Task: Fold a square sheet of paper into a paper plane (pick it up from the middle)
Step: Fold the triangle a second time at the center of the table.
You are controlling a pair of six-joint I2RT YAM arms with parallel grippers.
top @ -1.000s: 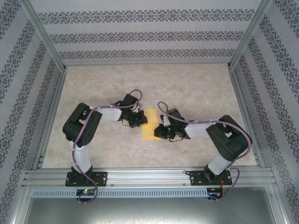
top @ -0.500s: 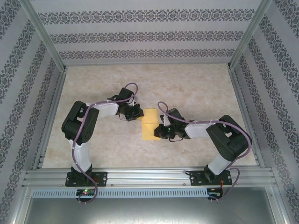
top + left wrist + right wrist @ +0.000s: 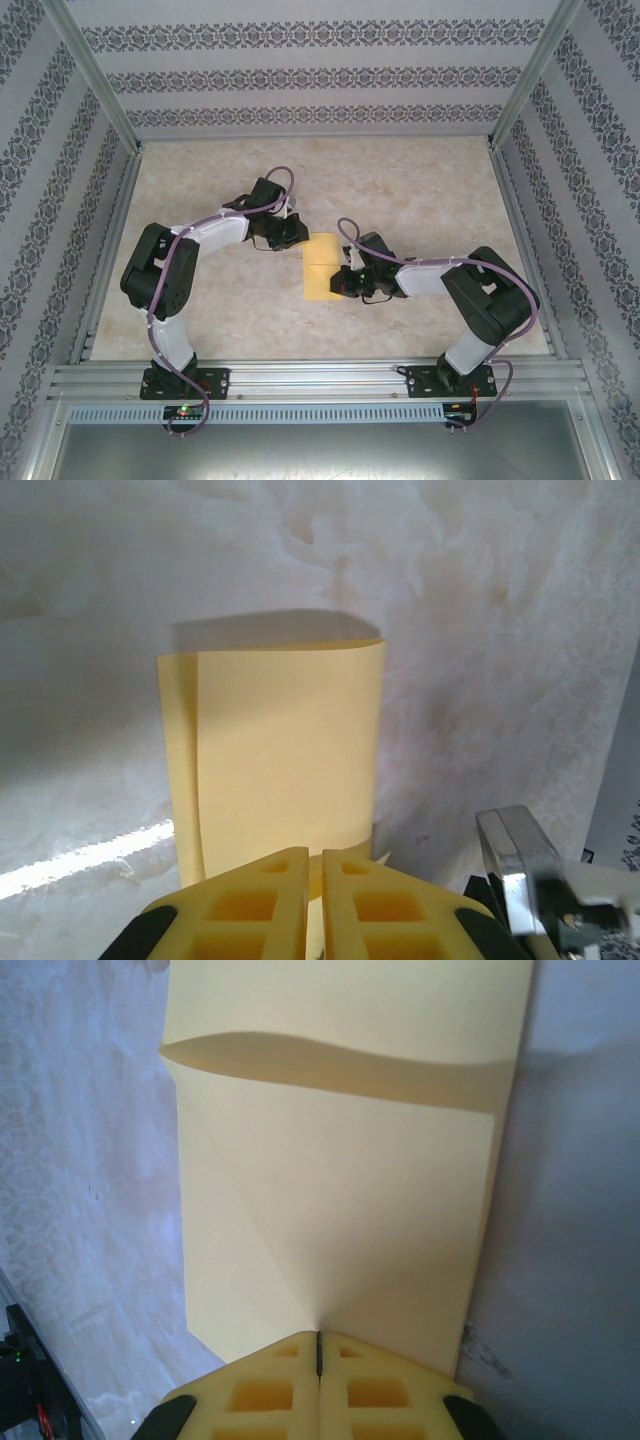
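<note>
The square sheet of paper [image 3: 320,268] is yellow and lies folded into a narrow rectangle at the table's middle. In the left wrist view the paper [image 3: 285,740] has its upper layer curling up off the lower one. My left gripper [image 3: 297,238] is at the sheet's far left corner. Its jaws [image 3: 315,855] stand a narrow slit apart at the paper's edge, gripping nothing that I can see. My right gripper [image 3: 340,283] is at the sheet's near right edge. There its jaws [image 3: 319,1335] are shut on the paper [image 3: 340,1200], and creases run to the tips.
The table [image 3: 420,190] is pale marble-patterned. Aluminium rails [image 3: 320,378] run along the near edge, and posts stand at the sides. Patterned walls close the back and both sides. A metal part [image 3: 520,850] of the right arm shows beside my left fingers.
My left gripper has drawn back from over the paper toward the far left, and its jaws have parted slightly. The right arm and the paper have stayed put.
</note>
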